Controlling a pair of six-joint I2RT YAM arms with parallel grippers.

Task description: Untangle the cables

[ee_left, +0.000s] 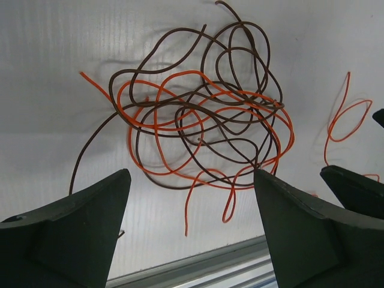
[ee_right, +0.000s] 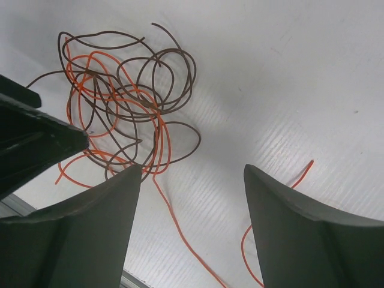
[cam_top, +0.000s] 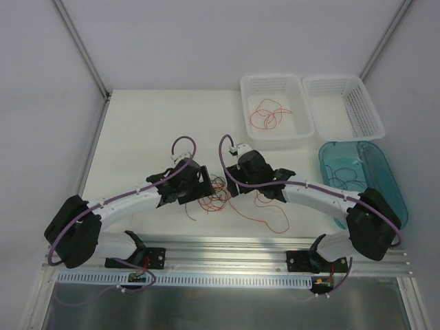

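Note:
The cables form a tangle [cam_top: 215, 195] of thin red-orange and dark brown strands on the white table, between my two grippers. In the left wrist view the tangle [ee_left: 204, 120] lies just beyond my left gripper [ee_left: 191, 180], which is open and holds nothing. In the right wrist view the tangle [ee_right: 120, 96] lies past the left fingertip of my open right gripper [ee_right: 193, 171]. A loose red-orange strand [ee_right: 174, 222] runs out of the tangle across the table under the gap. Another red strand [cam_top: 267, 210] curls on the table under the right arm.
At the back right stand a white basket [cam_top: 302, 127] with a red cable [cam_top: 265, 115] in it and a second white basket [cam_top: 357, 130]. A teal bin [cam_top: 385, 168] sits right of the right arm. A metal rail [cam_top: 227, 247] runs along the near edge.

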